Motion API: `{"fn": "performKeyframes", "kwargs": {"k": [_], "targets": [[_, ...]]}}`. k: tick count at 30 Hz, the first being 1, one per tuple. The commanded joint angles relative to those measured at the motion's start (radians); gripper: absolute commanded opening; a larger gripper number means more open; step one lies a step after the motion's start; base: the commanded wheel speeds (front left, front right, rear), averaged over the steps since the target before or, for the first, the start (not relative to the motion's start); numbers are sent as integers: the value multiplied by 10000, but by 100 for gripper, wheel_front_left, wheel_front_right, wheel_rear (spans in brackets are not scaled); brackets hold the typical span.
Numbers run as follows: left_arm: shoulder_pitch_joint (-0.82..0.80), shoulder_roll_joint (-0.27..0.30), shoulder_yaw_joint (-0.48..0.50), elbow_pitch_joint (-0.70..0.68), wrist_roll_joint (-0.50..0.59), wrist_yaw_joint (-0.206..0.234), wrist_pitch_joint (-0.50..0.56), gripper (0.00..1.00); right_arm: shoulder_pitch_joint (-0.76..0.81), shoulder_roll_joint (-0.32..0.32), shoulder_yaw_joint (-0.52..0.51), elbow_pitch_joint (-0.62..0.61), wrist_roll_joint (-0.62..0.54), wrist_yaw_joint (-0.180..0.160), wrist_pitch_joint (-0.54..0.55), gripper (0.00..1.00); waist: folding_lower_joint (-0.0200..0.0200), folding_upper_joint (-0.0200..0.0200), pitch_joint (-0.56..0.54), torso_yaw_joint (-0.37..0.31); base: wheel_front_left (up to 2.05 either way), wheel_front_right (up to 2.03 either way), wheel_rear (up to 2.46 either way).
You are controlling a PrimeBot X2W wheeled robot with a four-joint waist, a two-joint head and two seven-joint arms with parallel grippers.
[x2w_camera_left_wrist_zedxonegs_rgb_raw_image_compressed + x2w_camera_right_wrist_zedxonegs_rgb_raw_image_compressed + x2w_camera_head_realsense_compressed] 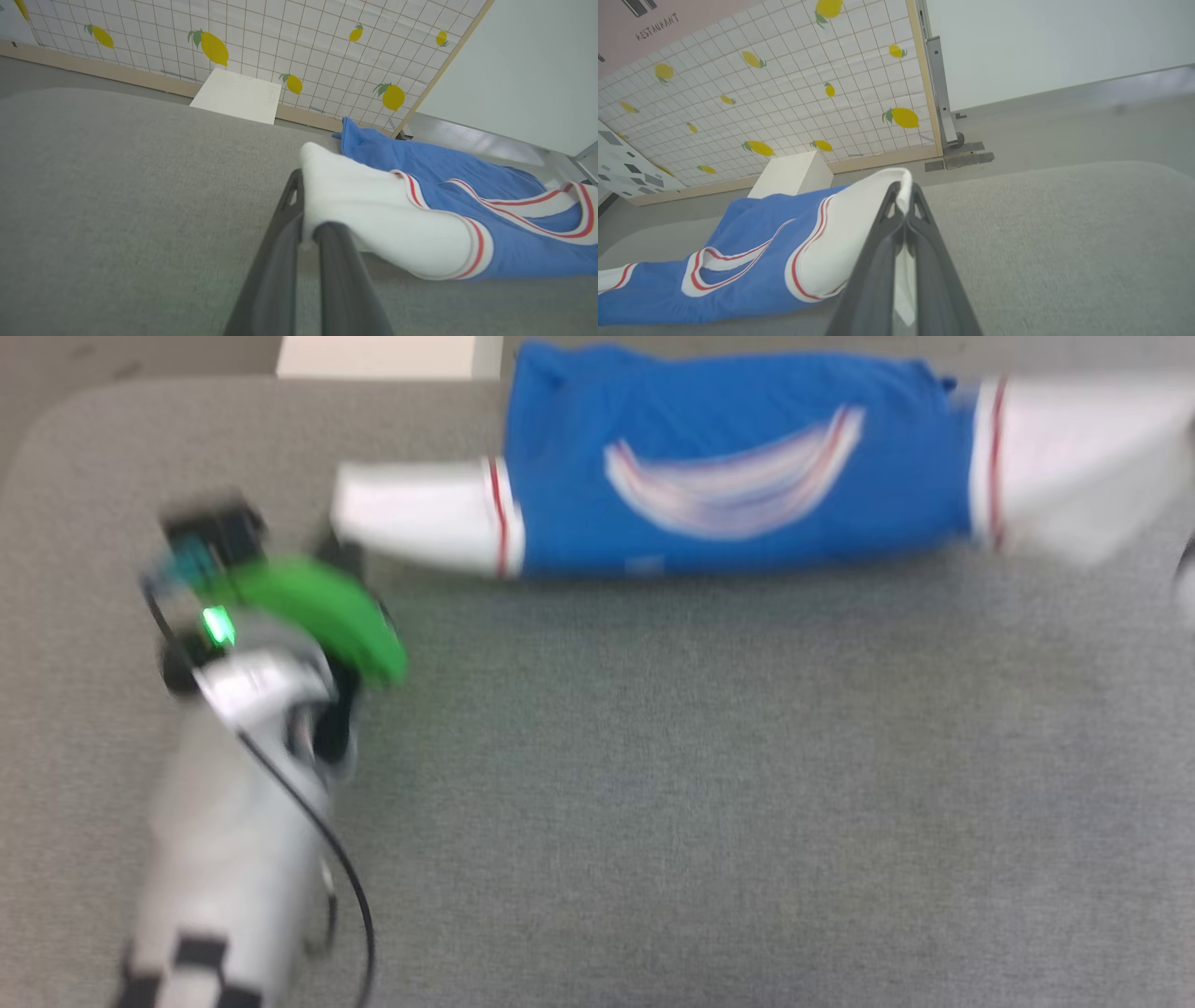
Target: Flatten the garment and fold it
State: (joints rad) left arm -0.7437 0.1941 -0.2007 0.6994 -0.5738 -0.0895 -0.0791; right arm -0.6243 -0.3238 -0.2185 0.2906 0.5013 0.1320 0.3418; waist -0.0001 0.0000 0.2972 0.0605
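one garment (738,537) is held up by its sleeves over the far part of the grey surface (653,803) in the head view, which is blurred. its body is blue, with one curved white trim (738,485) striped in red. two white sleeves are counted: one left sleeve (420,513) at the left end and one right sleeve (1074,448) at the right end, each joined to the blue by a red-striped band. one left arm (233,821) rises from the lower left, carrying one green housing (327,616) and one lit green lamp (217,625). the left end effector (341,553) sits at the tip of the left sleeve; its closure cannot be read in this view. one white box (387,355) stands beyond the far edge of the surface.

left wrist view: two dark fingers (275,261) are pressed together on the end of the left sleeve, pinching its white cloth. the sleeve is slightly raised at the pinch. the blue body runs away to the right and is held up above the surface. the white box stands behind the surface, against one tiled wall panel (303,28) printed with lemons.

right wrist view: the right end effector (903,193) has two dark fingers pressed together, pinching the edge of the right sleeve. one strip of white cloth shows between them. the sleeve is lifted at the pinch. the blue body extends to the left above the surface. the white box and the lemon panel stand behind.
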Motion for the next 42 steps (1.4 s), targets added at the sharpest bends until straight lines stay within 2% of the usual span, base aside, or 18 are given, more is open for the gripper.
{"fn": "performKeyframes", "kwargs": {"k": [1, 6, 9, 13, 18, 22, 26, 34, 38, 39, 40, 42], "targets": [[570, -39, -58, -162, -98, -66, -8, 0, 678, 163, -89, -213, 127, -13, -9, 0, 1, 0, -1076, 199, 0, 0, 0], [3160, -232, -96, -1138, -548, 101, 360, 0, 4015, 952, -589, -1275, 403, -13, 661, 0, 1, 0, -1709, 179, 0, 0, 0], [4307, -150, -42, -1714, -750, 333, 713, 0, 5350, 1297, -860, -1754, 399, -13, 1120, 0, 1, 0, -1927, 100, 0, 0, 0], [5650, 105, 5, -2512, -843, 871, 1351, 0, 6725, 1517, -1241, -2316, 168, -13, 1681, 0, 1, 0, -2209, 9, 0, 0, 0], [6932, 570, 154, -3532, -706, 1814, 2047, 0, 7797, 1647, -1705, -2854, -381, -13, 2258, 0, 1, 0, -2443, -96, 0, 0, 0], [7594, 1005, 32, -4229, -170, 2584, 2493, 0, 8334, 1688, -1841, -3107, -829, -13, 2887, 0, 1, 0, -2517, -137, 0, 0, 0], [7938, 1161, -166, -4855, 145, 2952, 2780, 0, 8471, 1513, -1411, -3232, -1468, -13, 3481, 0, 1, 0, -2478, -169, 0, 0, 0], [8077, 1080, -320, -5415, 246, 3208, 2866, 0, 7594, 1153, 303, -2273, -2957, -13, 5586, 0, 1, 0, -2339, -283, 0, 0, 0], [8048, 1020, -349, -5470, 179, 3144, 2785, 0, 7241, 1195, 662, -1733, -3242, -13, 6074, 0, 1, 0, -2295, -196, 0, 0, 0], [8023, 990, -367, -5489, 156, 3126, 2770, 0, 7153, 1220, 687, -1637, -3255, -13, 6073, 68, 1, 0, -2283, -164, 0, 0, 0], [8001, 976, -380, -5511, 148, 3114, 2758, 0, 7094, 1219, 684, -1625, -3234, -13, 6024, 100, 1, 0, -2261, -142, 0, 0, 0], [7955, 949, -394, -5591, 131, 3112, 2709, 0, 6907, 1324, 329, -1859, -2890, -13, 5997, 100, 1, 0, -2271, -120, 0, 0, 0]]}}
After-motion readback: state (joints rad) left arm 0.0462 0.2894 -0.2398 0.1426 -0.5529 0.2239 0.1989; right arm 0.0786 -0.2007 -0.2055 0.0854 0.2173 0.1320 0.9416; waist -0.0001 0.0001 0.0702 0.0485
